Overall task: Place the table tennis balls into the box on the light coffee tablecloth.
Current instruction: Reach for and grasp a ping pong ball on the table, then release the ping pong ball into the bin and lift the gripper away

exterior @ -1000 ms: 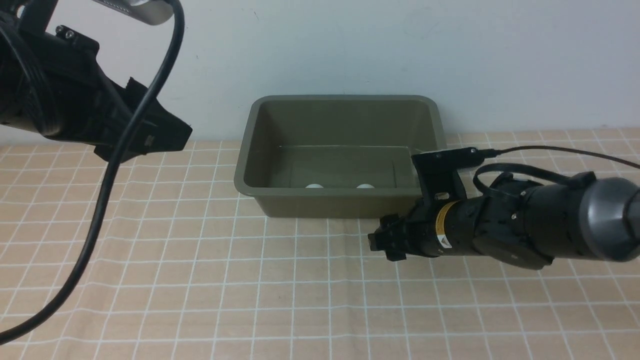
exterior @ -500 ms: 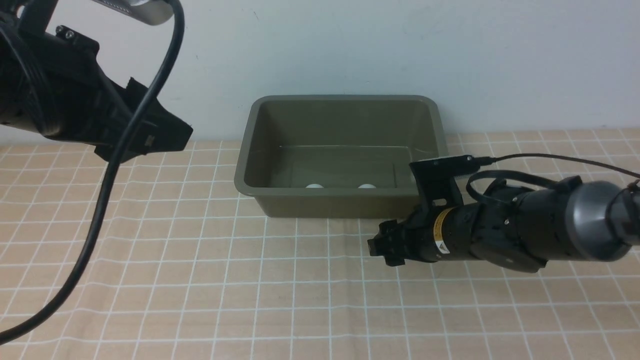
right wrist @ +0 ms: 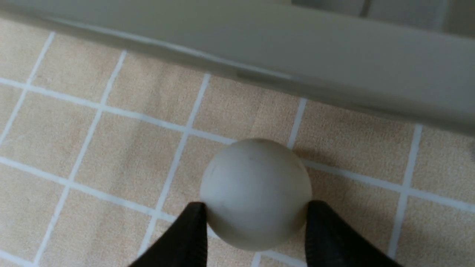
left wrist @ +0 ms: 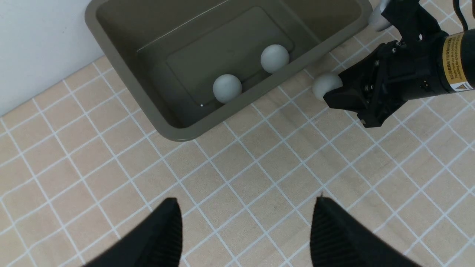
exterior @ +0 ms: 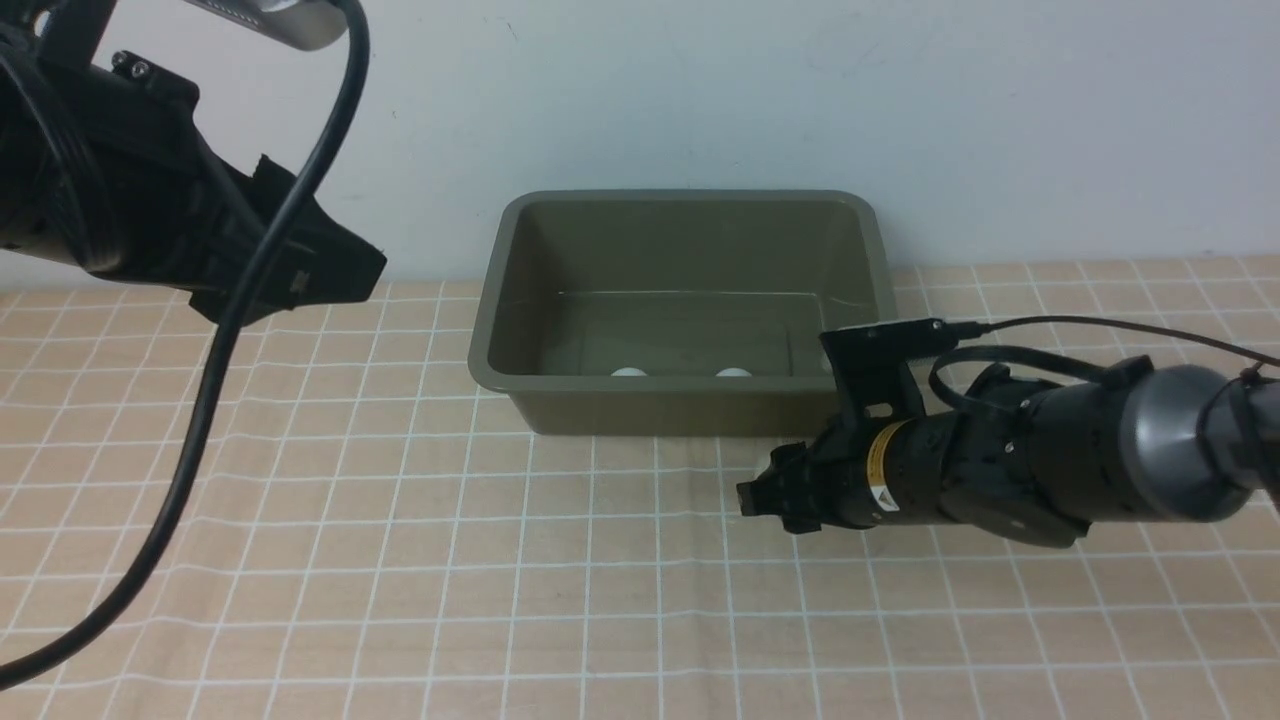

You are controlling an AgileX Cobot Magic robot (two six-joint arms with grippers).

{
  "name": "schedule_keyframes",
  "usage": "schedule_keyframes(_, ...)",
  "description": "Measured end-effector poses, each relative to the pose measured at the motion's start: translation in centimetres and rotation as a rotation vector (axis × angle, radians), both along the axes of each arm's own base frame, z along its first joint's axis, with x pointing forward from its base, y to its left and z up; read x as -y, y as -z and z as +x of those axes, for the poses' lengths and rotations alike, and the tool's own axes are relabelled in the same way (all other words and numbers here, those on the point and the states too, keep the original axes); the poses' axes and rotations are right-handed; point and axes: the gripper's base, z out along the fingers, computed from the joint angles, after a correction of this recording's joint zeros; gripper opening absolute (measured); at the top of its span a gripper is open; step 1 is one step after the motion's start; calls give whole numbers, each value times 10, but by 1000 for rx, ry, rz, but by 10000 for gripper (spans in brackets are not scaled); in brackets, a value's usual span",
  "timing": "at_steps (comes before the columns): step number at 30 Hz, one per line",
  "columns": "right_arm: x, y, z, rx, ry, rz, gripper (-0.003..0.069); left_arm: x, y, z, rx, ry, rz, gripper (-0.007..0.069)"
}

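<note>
The box [exterior: 690,196] is dark olive plastic, rectangular w/ rounded corners, a rolled rim and sloped walls, smooth & slightly shiny inside. It sits on the tablecloth [exterior: 400,560], a light beige-peach fabric w/ a thin white grid and a few soft creases, close to the pale wall [exterior: 700,100].

Two table tennis balls [left wrist: 227,88], small matte white spheres, are already in the box, on the floor by its near wall and a bit apart. The third ball [right wrist: 256,193] is outside, on the cloth just beside the box's front wall near the right corner.

The right gripper [right wrist: 254,207] has its black tapered fingers [right wrist: 189,237] pressed on both sides of that ball, so it's gripping it. The right arm lies low & nearly flat, reaching in from the right. The left gripper [left wrist: 246,202] hangs high on the left, angled down, ribbed fingers spread wide w/ nothing btwn them.
</note>
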Motion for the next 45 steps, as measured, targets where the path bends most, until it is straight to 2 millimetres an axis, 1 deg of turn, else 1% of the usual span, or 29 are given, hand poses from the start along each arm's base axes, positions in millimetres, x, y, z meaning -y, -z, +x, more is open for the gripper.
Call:
schedule_keyframes(7,2,1,1,2,-9,-21,313,0,0,0,0,0,0,386)
schedule_keyframes(12,9,-5,0,5,-3,-96,313,0,0,0,0,0,0,386)
schedule_keyframes(15,13,-18,-2,24,9,-119,313,0,0,0,0,0,0,386)
schedule_keyframes(18,14,-41,-9,60,10,-157,313,0,0,0,0,0,0,386)
schedule_keyframes(19,13,-45,-12,65,3,-173,313,0,0,0,0,0,0,386)
schedule_keyframes(22,8,-64,-26,80,-10,-223,313,0,0,0,0,0,-1,386)
schedule_keyframes(26,2,-80,-44,69,-35,-273,313,0,0,0,0,0,-1,386)
schedule_keyframes(29,-3,-89,-53,78,-66,-278,313,0,0,0,0,0,-1,386)
schedule_keyframes(30,-6,-97,-59,92,-82,-266,313,0,0,0,0,0,-1,386)
schedule_keyframes(31,-7,-100,-62,99,-91,-260,313,0,0,0,0,0,-1,386)
schedule_keyframes(32,-7,-101,-62,102,-93,-259,313,0,0,0,0,0,-1,386)
schedule_keyframes(34,-7,-112,-67,126,-96,-236,313,0,0,0,0,0,-1,386)
schedule_keyframes(39,-6,-123,-70,161,-100,-206,313,0,0,0,0,0,-1,386)
schedule_keyframes(45,-10,-136,-68,221,-119,-162,313,0,0,0,0,0,-1,386)
